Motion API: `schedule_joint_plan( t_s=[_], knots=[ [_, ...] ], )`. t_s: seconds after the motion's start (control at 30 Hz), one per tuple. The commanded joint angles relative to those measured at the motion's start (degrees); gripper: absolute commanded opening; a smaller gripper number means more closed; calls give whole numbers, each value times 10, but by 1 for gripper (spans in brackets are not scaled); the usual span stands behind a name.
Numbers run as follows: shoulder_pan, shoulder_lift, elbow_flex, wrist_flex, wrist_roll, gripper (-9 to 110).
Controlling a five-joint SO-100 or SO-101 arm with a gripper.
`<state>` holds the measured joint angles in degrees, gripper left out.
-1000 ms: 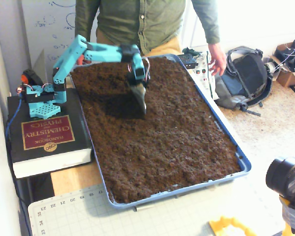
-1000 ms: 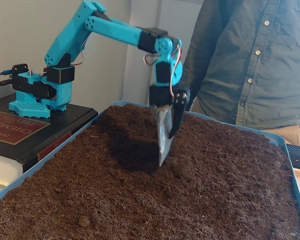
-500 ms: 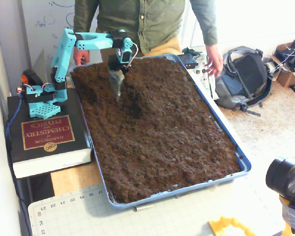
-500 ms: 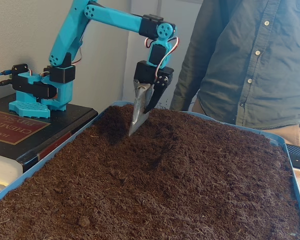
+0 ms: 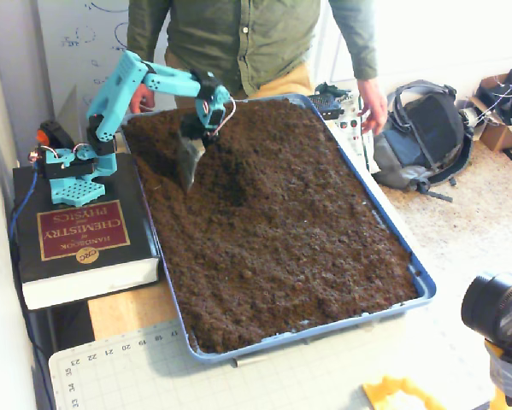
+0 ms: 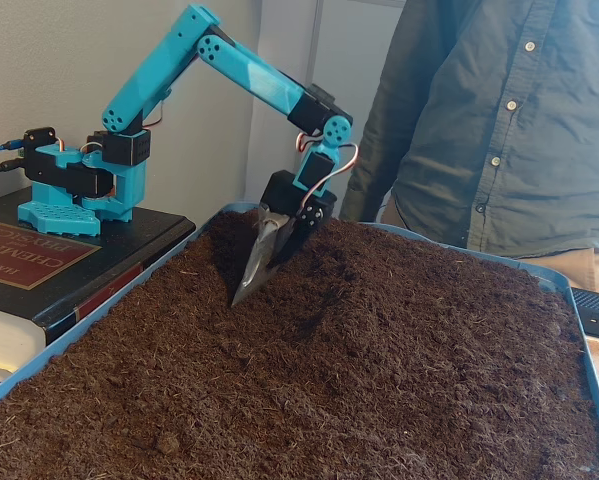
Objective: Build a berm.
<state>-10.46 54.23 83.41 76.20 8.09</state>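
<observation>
Soil, loose, crumbly and dark brown, fills one blue tray (image 5: 422, 282), and the berm (image 5: 243, 171) shows only as a faint raised hump in the upper left part of the bed, just right of my gripper (image 5: 185, 179); its long axis seems to run from the frame's top toward the bottom, though the slopes are too soft to be sure. In a fixed view from low down the hump (image 6: 364, 275) sits right of centre beside a shadowed dip. My gripper (image 6: 241, 292) has a single pointed metal blade, tilted, touching the soil. My single turquoise arm (image 5: 123, 85) stands on one black book (image 5: 85, 235). One person (image 5: 247, 38) stands behind the tray.
</observation>
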Motion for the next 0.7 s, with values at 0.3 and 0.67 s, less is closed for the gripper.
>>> schedule_joint_plan(
  t_s=[0.3,0.67],
  knots=[
    [4,21,-91,-97,-6,1],
    [6,-11,-253,-98,-6,1]
  ],
)
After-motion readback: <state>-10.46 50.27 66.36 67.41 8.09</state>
